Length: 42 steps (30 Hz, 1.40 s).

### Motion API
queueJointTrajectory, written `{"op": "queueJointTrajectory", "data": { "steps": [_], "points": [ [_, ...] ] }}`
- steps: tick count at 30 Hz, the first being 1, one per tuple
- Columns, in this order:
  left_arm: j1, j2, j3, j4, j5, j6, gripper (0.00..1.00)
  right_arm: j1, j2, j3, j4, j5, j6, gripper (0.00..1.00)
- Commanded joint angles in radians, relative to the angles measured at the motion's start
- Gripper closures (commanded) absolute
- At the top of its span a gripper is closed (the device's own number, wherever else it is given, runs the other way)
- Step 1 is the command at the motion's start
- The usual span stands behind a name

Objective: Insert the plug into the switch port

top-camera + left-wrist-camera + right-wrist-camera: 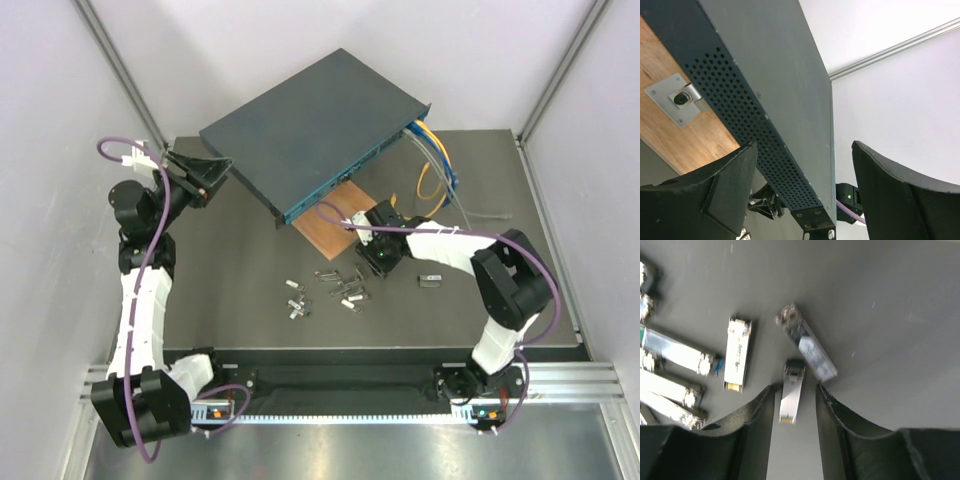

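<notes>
Currently at the pick step: right tool [795,388] is low over the dark grey tabletop [890,315], half-open, with fingers either side of one small silver metal plug [791,392]. Thin gaps show, so I judge it not clamped. The large flat dark blue-grey metal switch [310,125] sits well beyond that tool, its corner between the fingers of the wide-open, empty left tool [804,145]. Next: close, lift, carry to the switch's front.

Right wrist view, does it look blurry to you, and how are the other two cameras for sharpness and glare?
Right wrist view: soft and smeared, the plug lacks crisp edges. Left wrist view: the perforations on the switch are sharp; the left hand, near the lens, is dark. Top external view: sharp, evenly lit, glare only along the front rail.
</notes>
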<state>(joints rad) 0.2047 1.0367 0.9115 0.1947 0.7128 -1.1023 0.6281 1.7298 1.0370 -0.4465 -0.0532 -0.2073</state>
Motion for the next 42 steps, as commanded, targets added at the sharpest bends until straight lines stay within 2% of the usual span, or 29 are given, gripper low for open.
{"op": "queueJointTrajectory", "data": {
  "steps": [1, 4, 5, 8, 10, 13, 14, 18, 19, 21, 25, 26, 28, 31, 33, 34, 37, 41, 42],
  "points": [
    [0.007, -0.013, 0.061, 0.063, -0.009, 0.002, 0.19, 0.027, 0.031, 0.066, 0.042, 0.026, 0.029, 0.62],
    [0.007, -0.010, 0.081, 0.058, -0.006, 0.041, 0.20, 0.035, 0.050, 0.083, 0.035, 0.033, 0.039, 0.71],
    [0.007, -0.010, 0.089, 0.051, -0.006, 0.051, 0.20, 0.035, 0.048, 0.081, 0.035, 0.042, 0.040, 0.81],
    [0.006, -0.004, 0.128, 0.034, -0.004, 0.097, 0.21, 0.021, 0.010, 0.066, 0.017, 0.041, 0.048, 1.00],
    [0.007, -0.003, 0.161, 0.009, -0.004, 0.142, 0.20, -0.004, -0.028, 0.054, -0.010, 0.014, 0.051, 1.00],
    [0.007, -0.001, 0.197, -0.018, -0.004, 0.197, 0.20, -0.089, -0.131, 0.048, -0.063, -0.107, 0.062, 1.00],
    [0.007, 0.000, 0.208, -0.021, -0.001, 0.209, 0.20, -0.138, -0.197, 0.047, -0.075, -0.190, 0.068, 1.00],
    [-0.002, 0.005, 0.280, -0.052, -0.022, 0.265, 0.19, -0.250, -0.386, 0.049, -0.104, -0.332, 0.104, 1.00],
    [-0.025, 0.006, 0.314, -0.052, -0.027, 0.310, 0.19, -0.305, -0.460, 0.054, -0.095, -0.400, 0.121, 1.00],
    [-0.063, 0.013, 0.354, -0.072, -0.045, 0.376, 0.19, -0.356, -0.522, 0.063, -0.071, -0.444, 0.166, 1.00],
    [-0.221, 0.065, 0.473, -0.190, -0.119, 0.650, 0.19, -0.467, -0.611, 0.107, -0.021, -0.533, 0.278, 1.00],
    [-0.311, 0.075, 0.487, -0.242, -0.133, 0.700, 0.19, -0.503, -0.636, 0.110, -0.003, -0.539, 0.352, 1.00],
    [-0.407, 0.118, 0.535, -0.291, -0.185, 0.844, 0.19, -0.531, -0.659, 0.120, 0.054, -0.534, 0.435, 1.00],
    [-0.656, 0.218, 0.649, -0.435, -0.300, 1.011, 0.19, -0.551, -0.691, 0.142, 0.107, -0.498, 0.595, 1.00],
    [-0.740, 0.299, 0.728, -0.521, -0.366, 1.061, 0.20, -0.562, -0.705, 0.153, 0.138, -0.467, 0.721, 1.00],
    [-0.827, 0.321, 0.743, -0.538, -0.396, 1.093, 0.20, -0.564, -0.705, 0.162, 0.141, -0.447, 0.791, 1.00],
    [-0.969, 0.390, 0.770, -0.540, -0.496, 1.134, 0.20, -0.565, -0.699, 0.166, 0.138, -0.415, 0.900, 1.00],
    [-1.061, 0.477, 0.808, -0.540, -0.561, 1.095, 0.21, -0.558, -0.707, 0.140, 0.158, -0.415, 1.006, 1.00],
    [-1.065, 0.505, 0.822, -0.537, -0.550, 1.032, 0.21, -0.553, -0.711, 0.135, 0.157, -0.409, 1.007, 1.00]
  ]
}}
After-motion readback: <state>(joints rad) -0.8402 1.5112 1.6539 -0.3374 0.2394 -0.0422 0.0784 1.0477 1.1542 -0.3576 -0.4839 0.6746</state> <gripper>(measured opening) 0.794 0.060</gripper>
